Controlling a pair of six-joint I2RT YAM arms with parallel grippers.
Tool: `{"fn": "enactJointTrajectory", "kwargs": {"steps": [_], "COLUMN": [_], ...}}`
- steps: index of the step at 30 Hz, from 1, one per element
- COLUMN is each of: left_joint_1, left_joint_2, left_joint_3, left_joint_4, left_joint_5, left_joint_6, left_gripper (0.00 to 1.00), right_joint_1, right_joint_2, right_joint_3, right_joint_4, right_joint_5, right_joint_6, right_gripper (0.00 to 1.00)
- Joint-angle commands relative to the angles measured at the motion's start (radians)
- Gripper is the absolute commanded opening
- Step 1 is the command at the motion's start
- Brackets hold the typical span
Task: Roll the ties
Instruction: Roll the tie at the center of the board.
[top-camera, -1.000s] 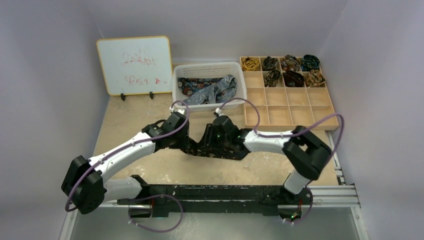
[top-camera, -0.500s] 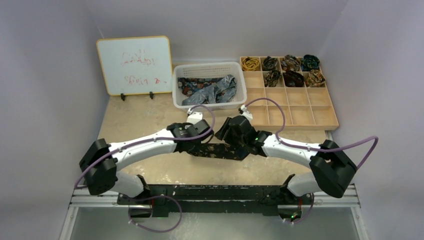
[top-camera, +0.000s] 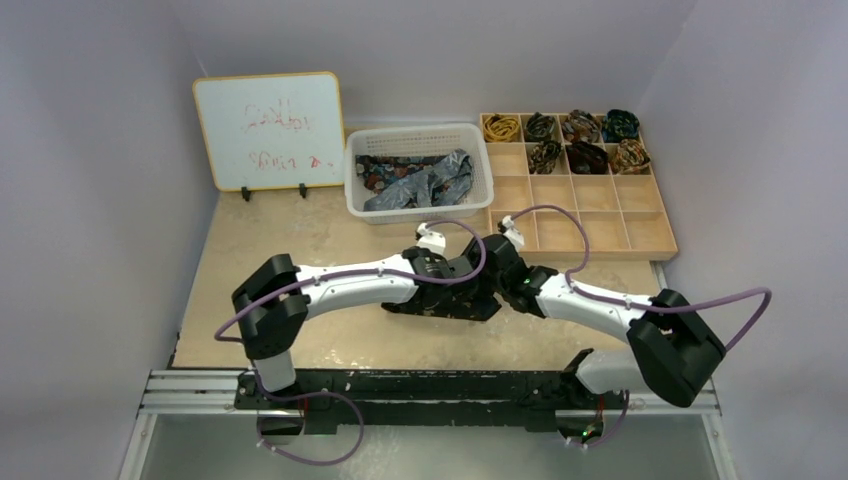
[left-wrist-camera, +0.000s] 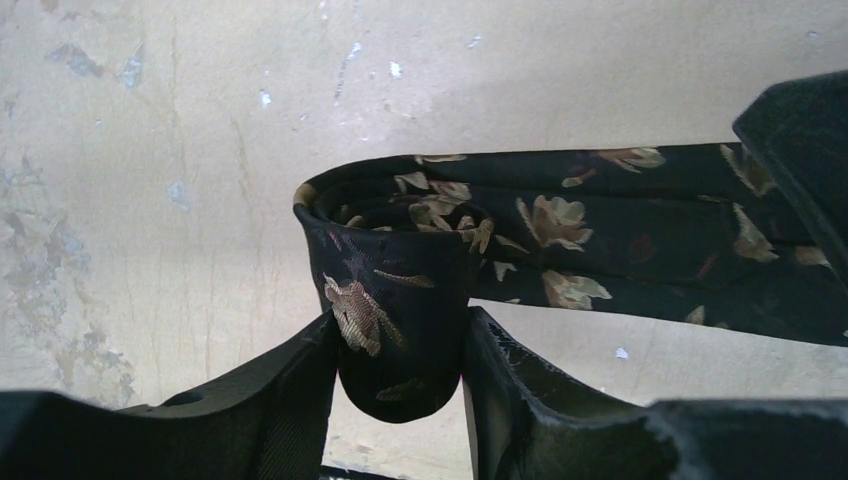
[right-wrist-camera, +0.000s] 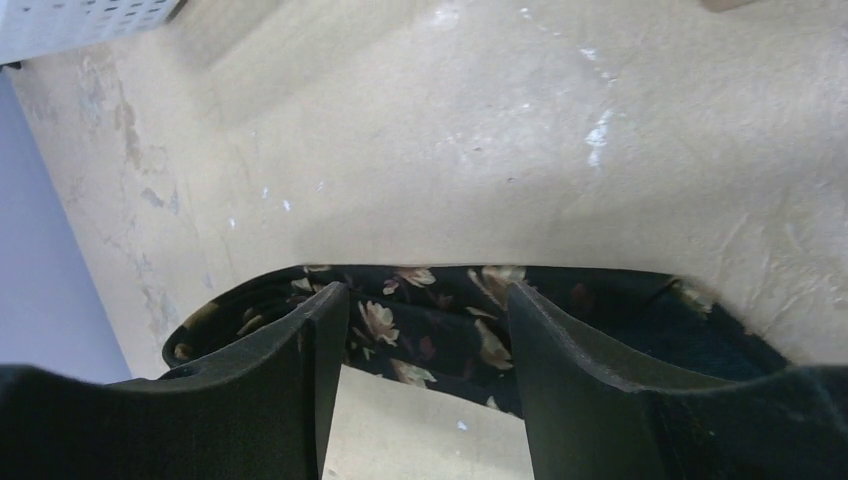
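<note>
A dark tie with gold-brown flower motifs (top-camera: 425, 303) lies on the beige table between the two arms. In the left wrist view one end is coiled into a small roll (left-wrist-camera: 400, 290), and the flat strip (left-wrist-camera: 620, 230) runs off to the right. My left gripper (left-wrist-camera: 400, 350) is part open around that roll, a finger on each side. My right gripper (right-wrist-camera: 425, 300) stands open just over the flat strip (right-wrist-camera: 440, 335), holding nothing. From above, the left gripper (top-camera: 460, 283) and right gripper (top-camera: 487, 288) nearly touch over the tie's right part.
A white basket (top-camera: 415, 131) behind the arms holds several loose ties (top-camera: 415, 185). A wooden compartment tray (top-camera: 580, 230) at the back right has several rolled ties (top-camera: 585, 155) in its far cells. A whiteboard (top-camera: 270, 130) stands at the back left.
Both grippers have moved right along the tie, the left arm stretching out far across the table. The right gripper's jaws have spread wider.
</note>
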Motion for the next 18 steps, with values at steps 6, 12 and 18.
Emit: {"fn": "enactJointTrajectory", "kwargs": {"steps": [6, 12, 18], "left_joint_1": [-0.015, -0.008, 0.015], "left_joint_2": [0.031, 0.02, -0.039], "left_joint_3": [0.046, 0.004, -0.029], "left_joint_4": [0.174, 0.29, 0.37], "left_joint_5": [0.118, 0.228, 0.326], "left_joint_6": [0.157, 0.204, 0.238], "left_gripper": [0.57, 0.67, 0.69], "right_joint_1": [-0.094, -0.123, -0.131], "right_joint_2": [-0.028, -0.042, -0.053], "right_joint_3": [-0.066, -0.083, -0.076], "right_joint_4": [0.069, 0.086, 0.082], "right_joint_5": [-0.114, -0.167, -0.18], "right_joint_6": [-0.014, -0.03, -0.043], "right_gripper": [0.64, 0.65, 0.68]}}
